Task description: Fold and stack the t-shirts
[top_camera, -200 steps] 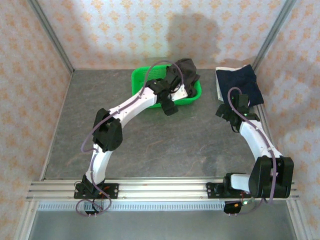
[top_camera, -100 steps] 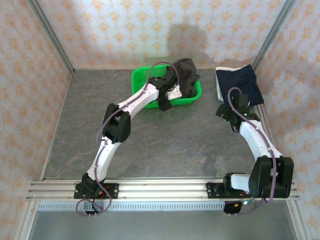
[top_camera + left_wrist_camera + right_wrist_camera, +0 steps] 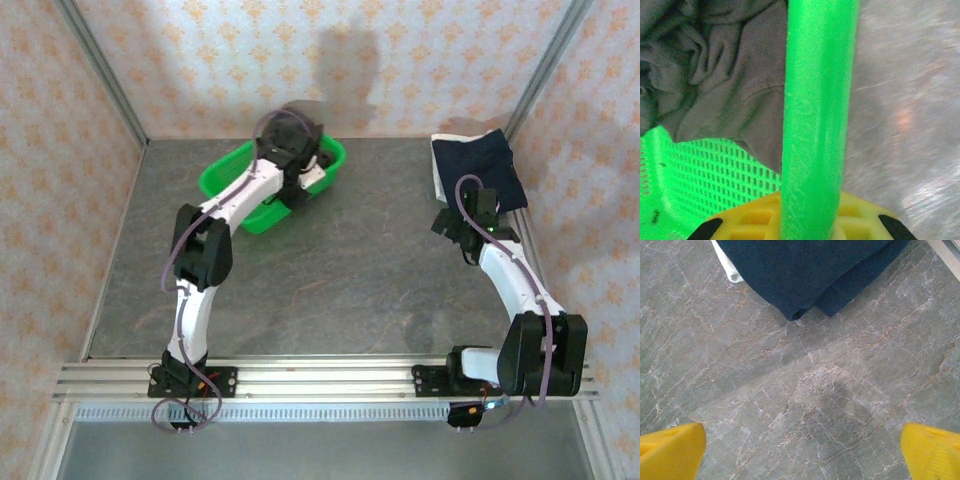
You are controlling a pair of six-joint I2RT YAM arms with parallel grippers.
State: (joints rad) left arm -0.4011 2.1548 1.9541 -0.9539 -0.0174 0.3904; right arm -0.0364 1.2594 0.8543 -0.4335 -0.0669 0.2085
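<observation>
Currently my left gripper (image 3: pixel 807 222) pinches the smooth rim of the green mesh basket (image 3: pixel 817 100); the crumpled charcoal t-shirt (image 3: pixel 725 75) sits inside it. My right gripper (image 3: pixel 802 450) stands wide; the folded navy t-shirt (image 3: pixel 805 270) lies well right of the basket.

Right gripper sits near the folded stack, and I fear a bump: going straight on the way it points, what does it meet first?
The right gripper would probably meet the bare table first, short of the near folded edge of the navy t-shirt. Depth is unclear.
</observation>
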